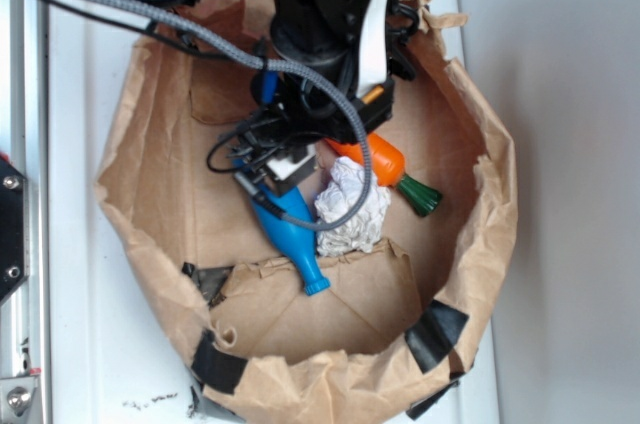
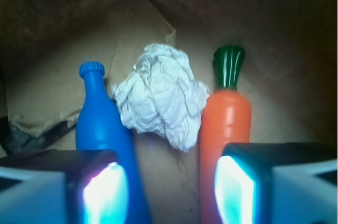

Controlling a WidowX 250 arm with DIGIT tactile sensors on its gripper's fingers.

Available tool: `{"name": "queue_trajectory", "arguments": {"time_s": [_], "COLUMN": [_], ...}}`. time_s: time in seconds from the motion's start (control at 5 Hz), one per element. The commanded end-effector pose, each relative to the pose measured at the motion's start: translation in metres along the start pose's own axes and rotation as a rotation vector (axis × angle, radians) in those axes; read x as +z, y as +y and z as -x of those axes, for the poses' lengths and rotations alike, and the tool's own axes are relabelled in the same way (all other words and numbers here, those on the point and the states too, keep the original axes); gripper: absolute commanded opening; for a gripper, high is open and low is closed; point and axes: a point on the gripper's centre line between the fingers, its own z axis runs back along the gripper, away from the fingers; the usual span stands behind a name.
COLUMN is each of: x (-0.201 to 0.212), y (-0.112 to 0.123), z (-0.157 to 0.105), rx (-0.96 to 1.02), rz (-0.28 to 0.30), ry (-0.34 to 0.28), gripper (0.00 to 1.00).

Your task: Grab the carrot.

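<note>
Brown paper bag walls hemmed my released jaws; the ridged orange carrot, green-stemmed, touched the paper ball, blue bottle beyond.

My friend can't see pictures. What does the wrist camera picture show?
An orange toy carrot with a green stem stands right of a crumpled white paper ball and a blue bottle, on brown paper. The open gripper frames the bottom.

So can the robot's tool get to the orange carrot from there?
Probably yes. The open tool hangs just above the carrot, nothing covers it, but the paper ball touches its side and the tool sits a bit off-centre.
</note>
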Motion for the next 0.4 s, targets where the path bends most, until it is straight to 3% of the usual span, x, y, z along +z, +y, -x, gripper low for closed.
{"name": "queue_trajectory", "arguments": {"time_s": [0.0,0.2], "x": [0.0012,-0.0054], "y": [0.0205,0.0224], "z": [0.0032,0.0011], "rx": [0.036,0.039], "rz": [-0.108,-0.118], "ry": [0.037,0.054], "gripper": [1.00,1.00]}}
